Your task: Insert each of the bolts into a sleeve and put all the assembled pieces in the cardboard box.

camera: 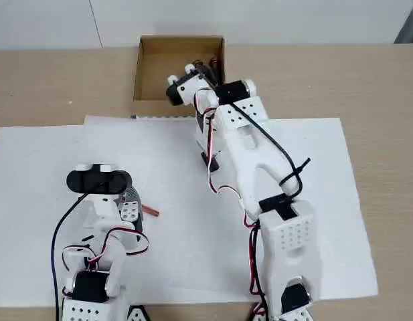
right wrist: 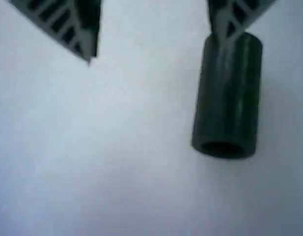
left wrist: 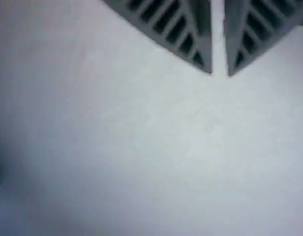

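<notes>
Open right gripper point(right wrist: 152, 48), one fingertip point(right wrist: 230, 22) touching a dark, hollow cylindrical sleeve point(right wrist: 226, 98) flat on white paper point(right wrist: 117, 172); left gripper point(left wrist: 219, 73) closed.

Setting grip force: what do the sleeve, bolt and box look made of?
The sleeve: dark and smooth with a faint sheen along its side, so probably plastic or rubber; the look does not settle which.
The bolt: coppery brown, so likely metal, but too small to be sure.
The box: plain brown cardboard, dull and uncoated.
</notes>
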`<state>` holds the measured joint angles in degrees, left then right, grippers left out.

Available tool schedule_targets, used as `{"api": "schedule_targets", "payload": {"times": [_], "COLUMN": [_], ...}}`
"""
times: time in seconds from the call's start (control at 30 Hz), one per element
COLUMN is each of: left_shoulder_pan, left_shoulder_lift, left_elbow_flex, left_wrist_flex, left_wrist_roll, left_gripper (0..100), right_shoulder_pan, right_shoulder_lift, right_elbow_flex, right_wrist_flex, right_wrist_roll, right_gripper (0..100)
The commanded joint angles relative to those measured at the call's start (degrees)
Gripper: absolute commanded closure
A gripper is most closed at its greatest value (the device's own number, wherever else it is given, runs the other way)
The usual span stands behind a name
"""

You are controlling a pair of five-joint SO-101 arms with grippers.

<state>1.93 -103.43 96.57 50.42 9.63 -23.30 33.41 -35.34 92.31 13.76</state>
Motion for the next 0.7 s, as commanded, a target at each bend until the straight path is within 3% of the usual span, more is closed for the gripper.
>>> {"api": "schedule_targets", "payload": {"times": [0.0,0.67], "left_shoulder_pan": [0.09,0.09], "left_shoulder_lift": [-0.62,-0.62], "left_elbow_flex": [-0.31,-0.31], "left_wrist_flex": [0.26,0.26], "left_wrist_roll": [0.35,0.35], "left_gripper": [99,99], "right_shoulder_pan": [-1.80,-3.65], "right_shoulder_lift": [0.40,7.34], "right_elbow_flex": [-0.35,-0.26], "right_wrist_flex": [-1.27,-3.65], "right_wrist_roll": [-0.79,-0.97], "right_gripper": [83.4,83.6]}}
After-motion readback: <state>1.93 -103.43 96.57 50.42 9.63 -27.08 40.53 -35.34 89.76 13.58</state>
